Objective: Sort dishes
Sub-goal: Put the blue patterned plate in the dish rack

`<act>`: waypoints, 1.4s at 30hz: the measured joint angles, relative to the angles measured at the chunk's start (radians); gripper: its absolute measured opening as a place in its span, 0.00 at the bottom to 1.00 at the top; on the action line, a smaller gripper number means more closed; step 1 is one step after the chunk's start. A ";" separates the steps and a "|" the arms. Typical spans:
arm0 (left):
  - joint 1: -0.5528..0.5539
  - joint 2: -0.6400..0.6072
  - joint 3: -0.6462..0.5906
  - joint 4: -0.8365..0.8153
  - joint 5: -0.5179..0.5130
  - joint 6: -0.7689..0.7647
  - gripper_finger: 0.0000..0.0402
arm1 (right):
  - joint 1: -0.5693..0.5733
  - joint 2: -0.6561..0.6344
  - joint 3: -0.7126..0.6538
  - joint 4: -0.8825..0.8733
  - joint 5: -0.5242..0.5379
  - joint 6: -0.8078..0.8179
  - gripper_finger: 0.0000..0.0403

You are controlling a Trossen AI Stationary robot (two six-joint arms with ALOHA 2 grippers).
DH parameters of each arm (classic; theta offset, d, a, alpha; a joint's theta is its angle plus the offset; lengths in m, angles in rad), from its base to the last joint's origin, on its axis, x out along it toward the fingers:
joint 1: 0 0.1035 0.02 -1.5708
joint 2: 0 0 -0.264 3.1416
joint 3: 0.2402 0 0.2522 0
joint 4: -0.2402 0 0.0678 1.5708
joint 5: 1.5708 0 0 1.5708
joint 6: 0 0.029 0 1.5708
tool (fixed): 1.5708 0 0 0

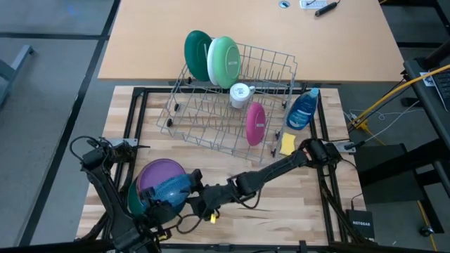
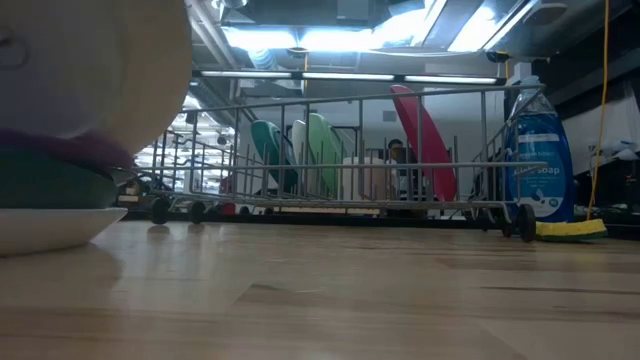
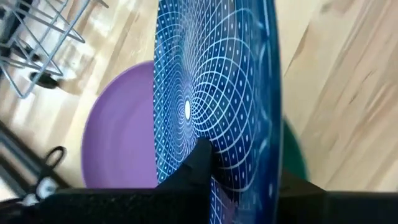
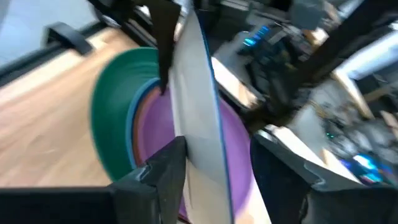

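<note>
Left wrist view shows our left tool (image 3: 239,186) clamped on the rim of the blue patterned plate (image 3: 217,93), on edge over the purple plate (image 3: 118,149) at the bench's (image 1: 295,204) near-left. Our right tool (image 4: 214,168) stands wide astride that rim, so we should draw it back clear before the left carries the plate toward the rack (image 1: 218,116).

Blue plate (image 3: 217,93) with a white swirly net pattern. Purple plate (image 1: 160,172) over a dark green one (image 4: 112,118). Dark green (image 1: 196,55), light green (image 1: 224,61) and pink (image 1: 255,123) dishes. Blue soap bottle (image 1: 304,110), yellow sponge (image 1: 287,144).
</note>
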 joint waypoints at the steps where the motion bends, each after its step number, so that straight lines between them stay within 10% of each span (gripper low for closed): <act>1: 0.000 -0.011 0.003 0.007 -0.010 -0.021 0.10 | 0.008 0.000 0.016 -0.019 0.041 0.000 0.45; 23: -0.011 -0.156 0.004 0.036 -0.122 -0.191 0.07 | 0.137 -0.009 0.296 -0.489 0.463 -0.091 0.45; 36: 0.007 -0.365 0.004 0.031 -0.400 -0.263 0.07 | 0.176 -0.172 0.297 -1.176 0.469 0.539 0.45; 42: 0.097 -0.468 0.004 0.025 -0.503 -0.148 0.07 | 0.221 -0.237 0.284 -1.468 0.636 0.894 0.45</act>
